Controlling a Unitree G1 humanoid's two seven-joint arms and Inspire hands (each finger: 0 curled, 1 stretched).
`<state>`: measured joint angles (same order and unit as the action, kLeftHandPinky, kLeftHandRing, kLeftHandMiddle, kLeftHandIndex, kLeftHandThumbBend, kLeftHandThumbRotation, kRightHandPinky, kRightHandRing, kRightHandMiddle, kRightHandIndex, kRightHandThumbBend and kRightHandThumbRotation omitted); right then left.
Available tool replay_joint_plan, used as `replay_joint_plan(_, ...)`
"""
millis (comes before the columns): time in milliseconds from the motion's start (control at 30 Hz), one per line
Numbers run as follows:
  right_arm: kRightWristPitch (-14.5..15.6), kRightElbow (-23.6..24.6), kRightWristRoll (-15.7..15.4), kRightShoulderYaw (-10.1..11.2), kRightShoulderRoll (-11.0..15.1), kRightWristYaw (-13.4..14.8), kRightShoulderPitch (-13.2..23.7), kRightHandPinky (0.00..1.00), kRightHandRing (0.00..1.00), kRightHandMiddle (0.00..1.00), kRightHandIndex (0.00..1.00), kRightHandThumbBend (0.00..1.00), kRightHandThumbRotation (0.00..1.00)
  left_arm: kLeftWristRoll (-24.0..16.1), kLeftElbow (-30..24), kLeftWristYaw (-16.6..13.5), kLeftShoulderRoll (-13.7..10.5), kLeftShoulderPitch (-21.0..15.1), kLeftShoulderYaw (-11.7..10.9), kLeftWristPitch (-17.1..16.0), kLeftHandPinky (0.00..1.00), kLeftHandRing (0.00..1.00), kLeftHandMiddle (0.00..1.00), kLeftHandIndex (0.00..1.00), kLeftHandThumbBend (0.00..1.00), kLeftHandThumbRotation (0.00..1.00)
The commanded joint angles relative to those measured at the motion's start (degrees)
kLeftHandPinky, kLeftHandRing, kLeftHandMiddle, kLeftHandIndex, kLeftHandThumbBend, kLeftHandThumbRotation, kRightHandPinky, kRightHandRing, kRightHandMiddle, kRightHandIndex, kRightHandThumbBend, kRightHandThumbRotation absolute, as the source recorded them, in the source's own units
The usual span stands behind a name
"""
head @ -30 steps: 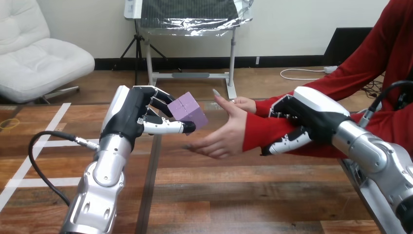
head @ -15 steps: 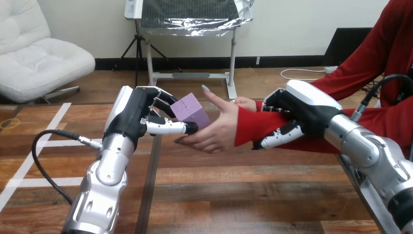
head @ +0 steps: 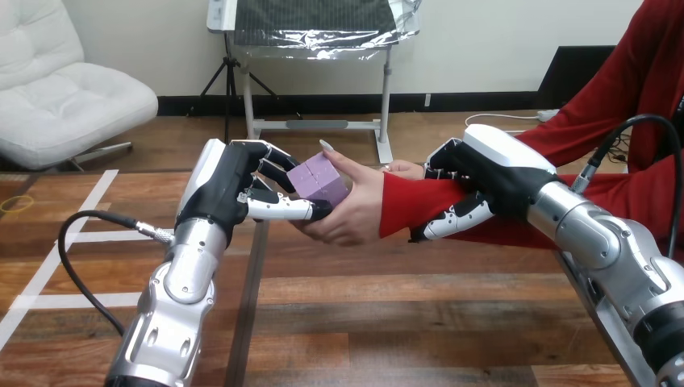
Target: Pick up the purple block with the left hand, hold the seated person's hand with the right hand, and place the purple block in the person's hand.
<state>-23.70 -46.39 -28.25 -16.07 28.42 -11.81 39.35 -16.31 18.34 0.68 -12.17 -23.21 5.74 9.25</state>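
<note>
Gripping the purple block [head: 317,177], the left hand [head: 234,189] has its fingers curled over the top and far side and its thumb [head: 282,210] stretched along the underside. The block is raised clear of the counter [head: 387,322], one corner tipped upward.

The block's right side sits against the palm of the person's hand [head: 355,211], which is open and cupped sideways, fingers pointing toward the robot's left. One fingertip rises just above the block's top edge. The thumb of the left hand appears to touch the person's fingers from above – contact too tight to read exactly.

The right hand [head: 492,173] is clenched round the person's forearm [head: 403,211], over the red sleeve just behind the wrist, fingers above and thumb beneath. The person's other hand [head: 406,170] shows just beyond that sleeve, touching nothing I can make out.

Risks, as I judge them:
- The palm faces sideways, not up. If the left hand lets go before the person's fingers close, the block could slide off and drop to the counter.
- The robot's thumb lies between block and fingers – opening it may nudge the block outward or pinch.
- A pull or twist from the right hand would tilt the palm and spoil the handover.
</note>
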Motion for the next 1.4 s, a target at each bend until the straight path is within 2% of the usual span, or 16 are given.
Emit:
replay_joint_plan(0, -1.4, 3.2, 0.2, -0.8, -2.4, -0.6, 6.3, 0.28, 0.33, 0.39, 0.39, 0.77, 0.23, 0.0, 1.2, -0.6, 1.3, -5.5, 0.6, -1.3, 0.25, 0.34, 0.4, 0.44, 0.71, 0.0)
replay_joint_plan(467, -2.0, 3.4, -0.4, -1.0, -2.9, -0.4, 6.5, 0.27, 0.32, 0.38, 0.38, 0.78, 0.24, -0.2, 3.3, -1.1, 2.6, -6.6, 1.3, -1.4, 0.3, 0.4, 0.45, 0.46, 0.7, 0.0)
replay_joint_plan(1367, -2.9, 3.0, -0.8, -1.0, -2.9, -0.2, 5.9, 0.26, 0.3, 0.37, 0.38, 0.77, 0.23, 0.7, 6.3, -0.8, 4.1, -8.0, 1.4, -3.7, 0.28, 0.36, 0.41, 0.45, 0.68, 0.0)
